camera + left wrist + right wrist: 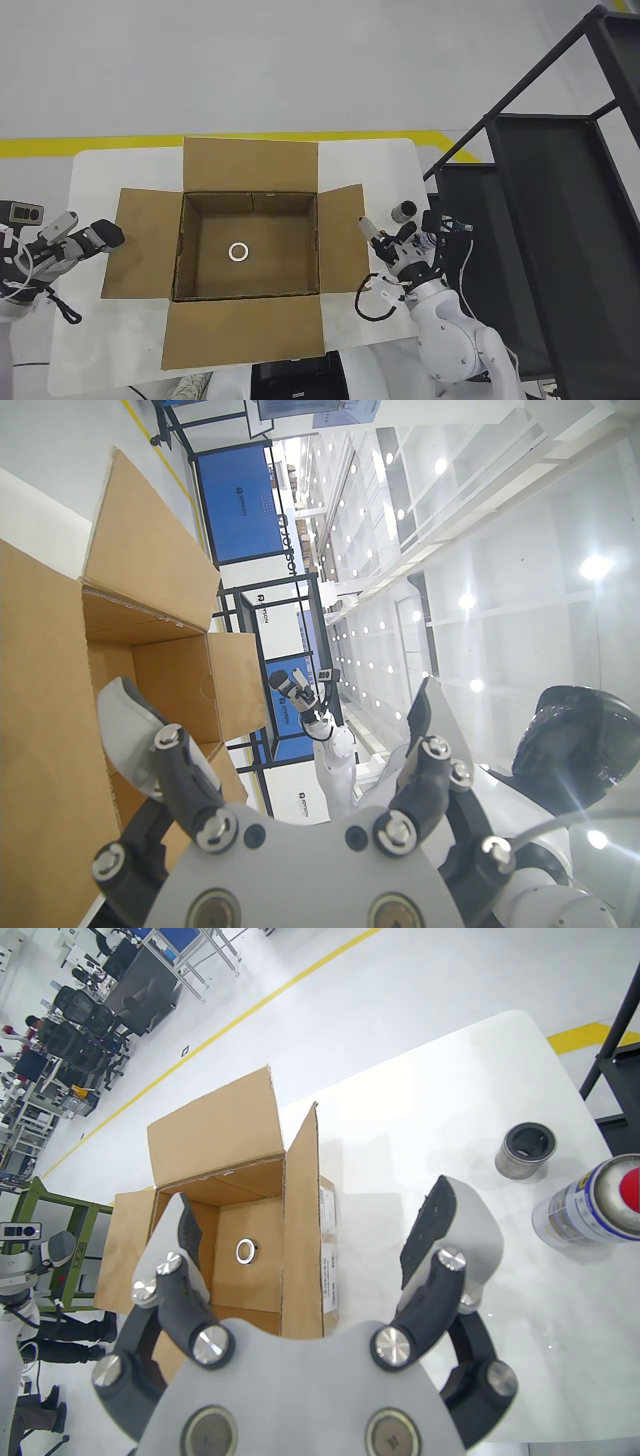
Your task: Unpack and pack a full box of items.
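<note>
Right fingers (465,1223): wide apart, empty, ready to grab.
Tall spray can with red top (585,1213): stands on the white desk (450,1093) just beside them, likely unpacked.
Short grey metal tub (525,1150): upright, near the can.
Brown cardboard box (240,1138): beyond the fingers, flaps open for reaching in.
Small silver ring (245,1250): flat on the box floor.
Left fingers (120,710): wide, empty, across the box.
</note>
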